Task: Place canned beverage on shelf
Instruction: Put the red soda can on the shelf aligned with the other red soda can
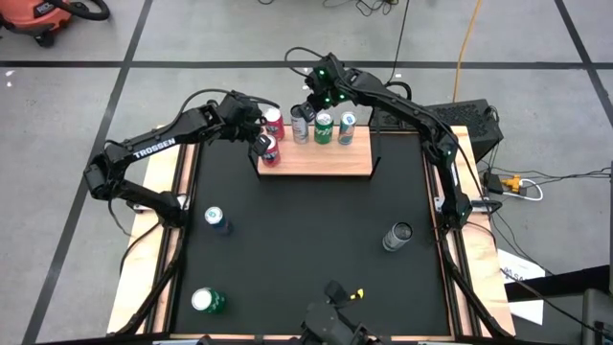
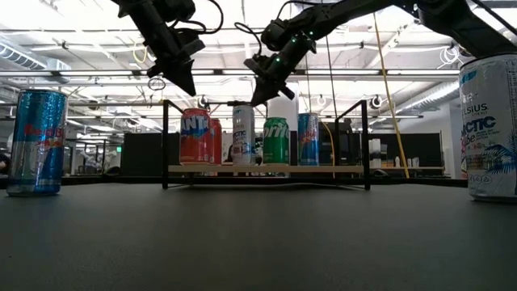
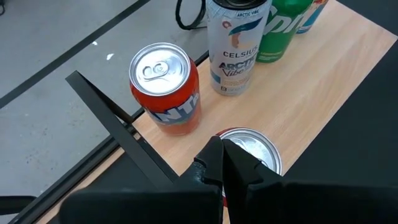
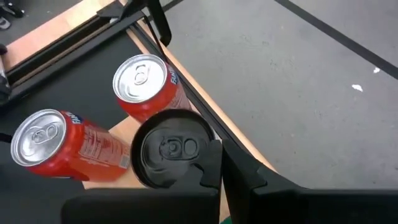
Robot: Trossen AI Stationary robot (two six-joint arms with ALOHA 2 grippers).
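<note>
The wooden shelf (image 1: 314, 159) stands at the table's far side. On it stand two red cans (image 1: 273, 120) (image 1: 271, 149), a white Celsius can (image 1: 301, 126), a green Sprite can (image 1: 324, 127) and a blue can (image 1: 347, 127). My left gripper (image 2: 188, 89) is shut and hangs a little above the nearer red can (image 3: 249, 144), clear of it. My right gripper (image 2: 257, 99) is shut. It slants down from the right to the black top of the Celsius can (image 4: 173, 149). My right gripper has its shut fingertips (image 4: 214, 163) at the far rim of the Celsius can's black top (image 4: 198, 167), slanting down from the right. I cannot tell whether they touch it. The can stands upright on the shelf.
Loose cans stand upright on the black tabletop: a blue Red Bull can (image 1: 215, 218) at the left, a green can (image 1: 206, 301) near the front left, and a grey-topped Celsius can (image 1: 397, 236) at the right. Black rod brackets (image 2: 165, 144) (image 2: 366, 144) rise at the shelf's ends.
</note>
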